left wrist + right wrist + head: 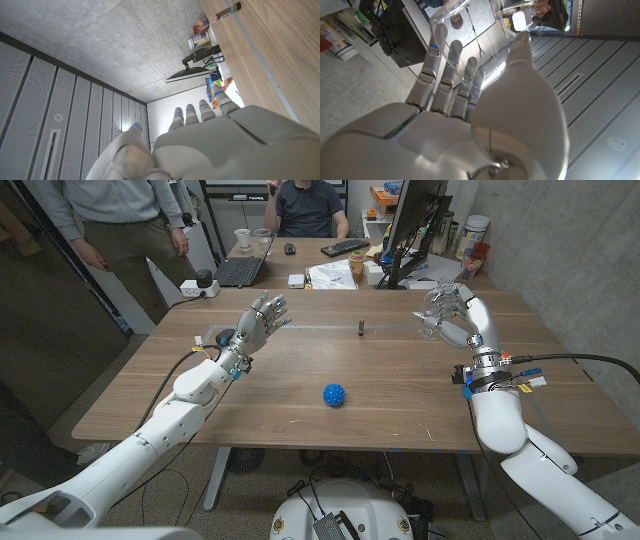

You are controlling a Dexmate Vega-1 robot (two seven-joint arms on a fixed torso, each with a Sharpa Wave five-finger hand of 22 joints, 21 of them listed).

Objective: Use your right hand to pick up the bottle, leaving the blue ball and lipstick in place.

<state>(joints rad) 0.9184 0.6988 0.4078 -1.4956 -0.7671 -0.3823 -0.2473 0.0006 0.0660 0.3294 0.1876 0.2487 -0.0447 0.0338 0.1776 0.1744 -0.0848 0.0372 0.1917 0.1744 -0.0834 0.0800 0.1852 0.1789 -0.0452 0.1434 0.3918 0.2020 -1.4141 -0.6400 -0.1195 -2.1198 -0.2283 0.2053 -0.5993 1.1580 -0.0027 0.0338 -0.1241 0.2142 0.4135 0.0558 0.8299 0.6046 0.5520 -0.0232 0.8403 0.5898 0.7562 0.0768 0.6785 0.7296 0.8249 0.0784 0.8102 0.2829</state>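
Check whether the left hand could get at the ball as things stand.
Probably yes: the left hand is open and holds nothing, and only bare table lies between it and the ball.

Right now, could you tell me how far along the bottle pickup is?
The pickup looks done: the right hand holds the clear bottle in its fingers, raised above the wooden table. The blue ball sits on the table near the front, and the lipstick stands toward the back. The left hand hangs open above the table, holding nothing. Nothing obvious is left beyond keeping hold.
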